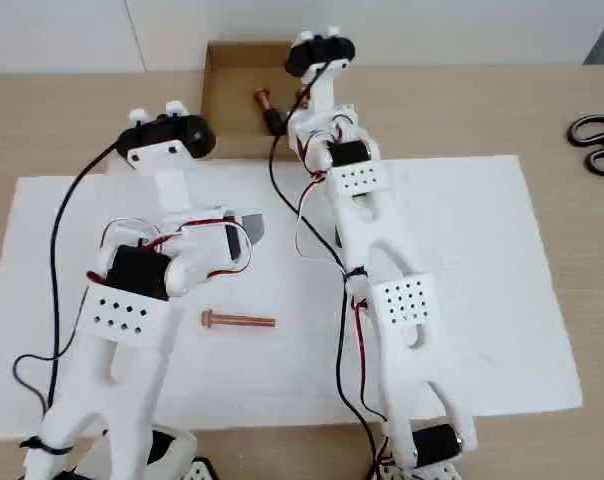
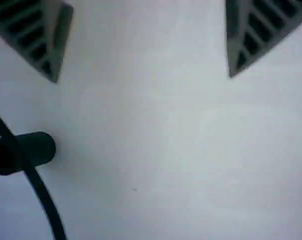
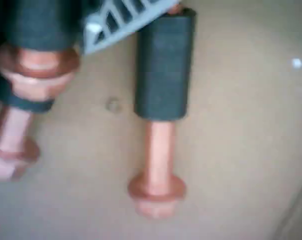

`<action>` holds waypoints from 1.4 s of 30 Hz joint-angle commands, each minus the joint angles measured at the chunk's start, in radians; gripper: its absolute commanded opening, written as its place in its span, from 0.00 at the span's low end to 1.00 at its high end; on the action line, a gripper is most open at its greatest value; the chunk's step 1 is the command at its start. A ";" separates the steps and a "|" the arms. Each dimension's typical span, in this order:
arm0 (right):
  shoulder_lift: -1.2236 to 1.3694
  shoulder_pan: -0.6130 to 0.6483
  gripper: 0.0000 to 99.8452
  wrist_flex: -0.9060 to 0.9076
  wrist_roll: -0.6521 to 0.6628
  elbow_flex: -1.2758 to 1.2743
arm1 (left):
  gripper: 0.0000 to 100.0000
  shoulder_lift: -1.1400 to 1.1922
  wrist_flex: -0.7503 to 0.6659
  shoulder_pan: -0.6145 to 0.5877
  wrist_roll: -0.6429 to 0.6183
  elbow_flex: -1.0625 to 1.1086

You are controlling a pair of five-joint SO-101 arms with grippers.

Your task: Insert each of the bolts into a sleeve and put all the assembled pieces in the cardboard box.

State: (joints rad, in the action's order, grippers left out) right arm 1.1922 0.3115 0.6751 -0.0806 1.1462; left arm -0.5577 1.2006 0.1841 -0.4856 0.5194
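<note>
Right wrist view: three copper bolts in black sleeves [image 3: 161,125] [image 3: 36,65] inside brown cardboard box [image 1: 232,100], right gripper [image 1: 294,100] hanging above, grip unclear. Loose copper bolt [image 1: 238,320] lying on white sheet [image 1: 462,260]; black cable [image 2: 41,200] crossing black sleeve [image 2: 36,150] near wide-open left gripper [image 2: 141,77].

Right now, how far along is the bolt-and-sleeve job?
Done: two sleeved bolts lie in the cardboard box. In hand: a third sleeved bolt is beside them, under the right arm; held or released, I cannot tell. Left: a bare bolt, needing a sleeve, lies on the white mat, away from the box, and the left tool hangs open over the mat.
</note>
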 commanded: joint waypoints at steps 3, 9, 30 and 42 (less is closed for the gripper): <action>0.004 -0.008 0.12 -0.031 0.006 0.040 | 0.21 -0.005 0.006 0.005 -0.002 -0.010; -0.030 -0.015 0.18 0.030 0.005 0.110 | 0.21 -0.003 0.006 0.005 -0.002 -0.010; -0.302 0.002 0.28 0.797 0.009 0.537 | 0.21 -0.005 0.006 0.006 0.041 -0.010; -0.476 -0.056 0.28 1.078 0.009 0.249 | 0.21 -0.006 0.003 0.077 0.095 0.038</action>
State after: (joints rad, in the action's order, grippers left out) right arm 0.7733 0.2654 1.7323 -0.0806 1.5067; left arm -0.5577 1.2006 0.2440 -0.3997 0.5623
